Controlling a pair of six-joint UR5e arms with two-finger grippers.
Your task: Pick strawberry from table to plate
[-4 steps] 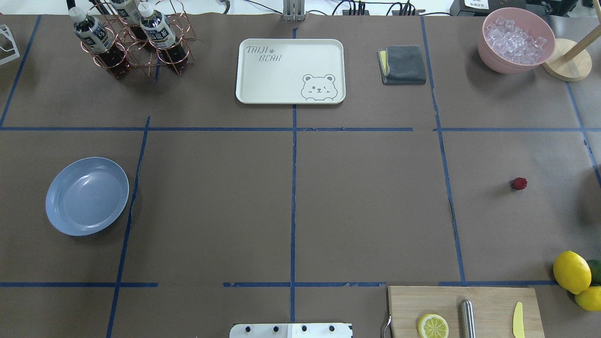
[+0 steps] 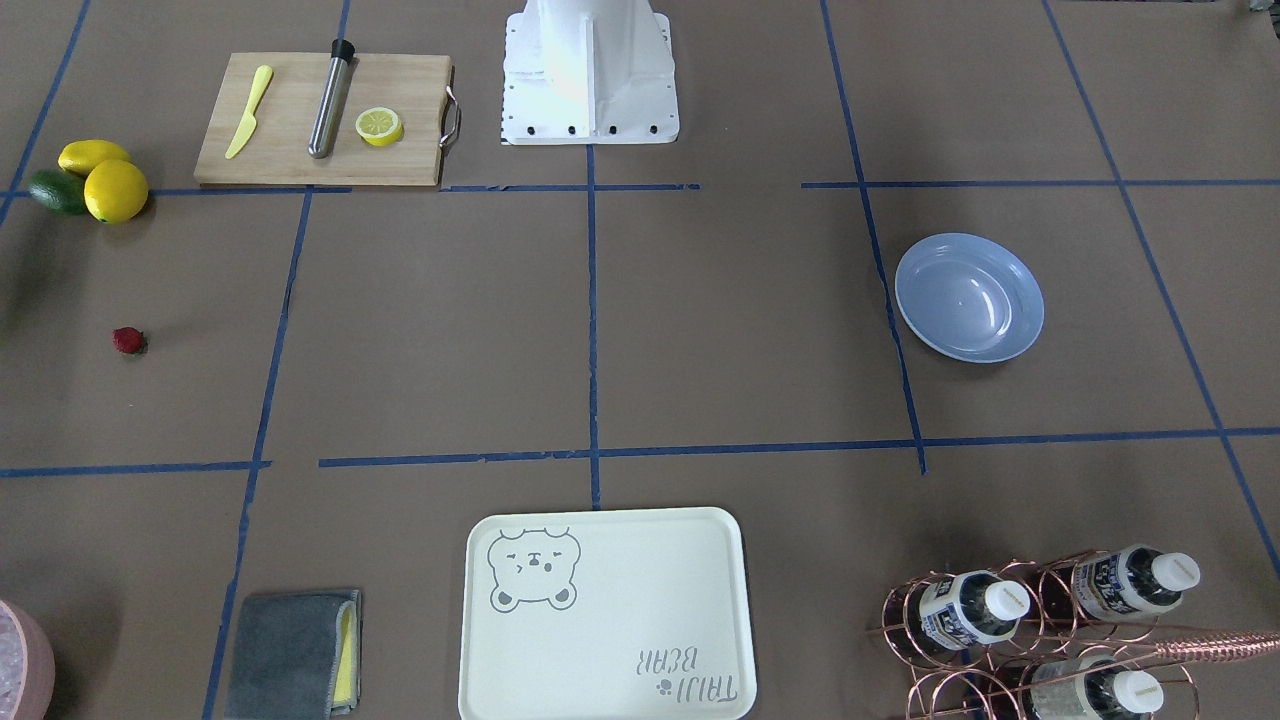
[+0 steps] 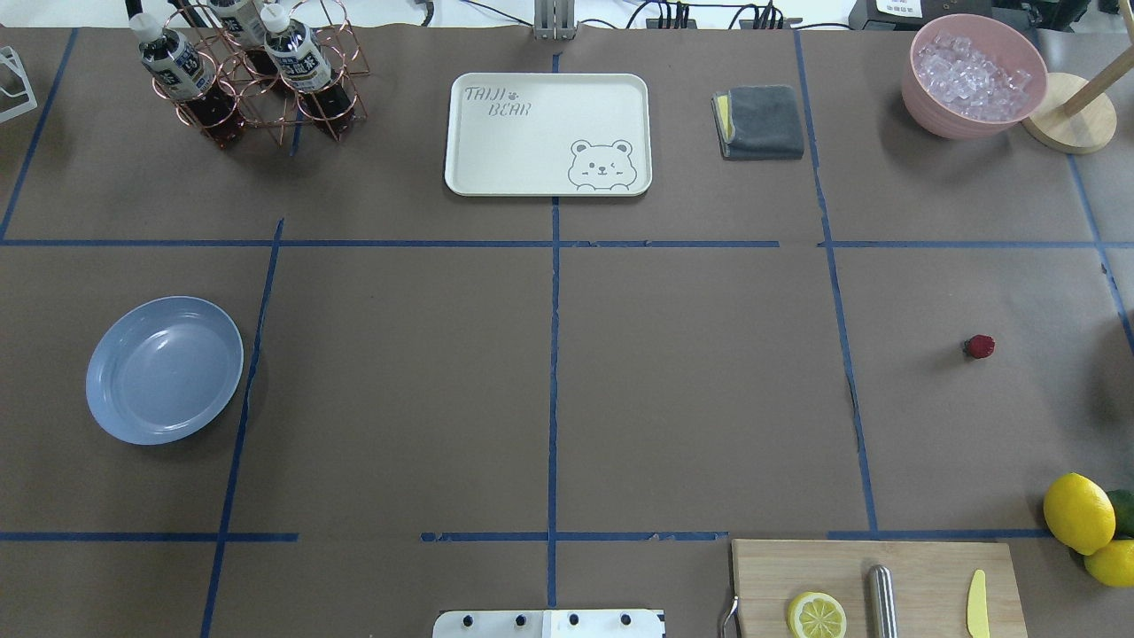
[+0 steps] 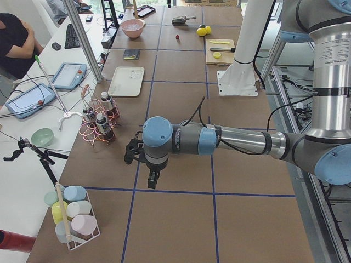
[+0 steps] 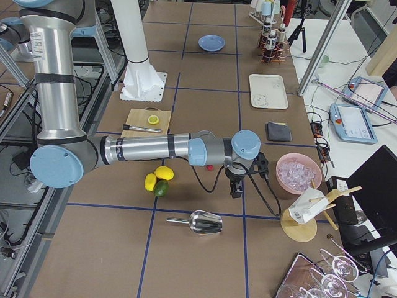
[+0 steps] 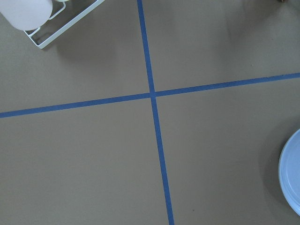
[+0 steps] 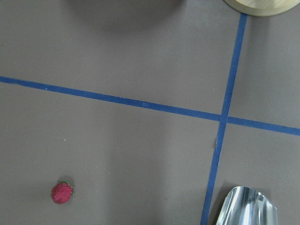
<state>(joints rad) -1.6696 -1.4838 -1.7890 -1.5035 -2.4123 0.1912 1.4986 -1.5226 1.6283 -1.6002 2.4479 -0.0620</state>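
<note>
- Strawberry (image 3: 979,346) lies on the table (image 3: 691,381) near the right gripper (image 5: 236,189), untouched; whether that claw is wide or narrow, I cannot tell
- light-blue plate (image 3: 164,369) sits empty near the left gripper (image 4: 152,178); that claw's spread cannot be told either

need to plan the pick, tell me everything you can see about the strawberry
The strawberry is tiny and dark red, with a bumpy skin and a bit of green at one end. It looks whole. It lies by itself on the brown paper table, on the robot's right side, and nothing else touches it.
</note>
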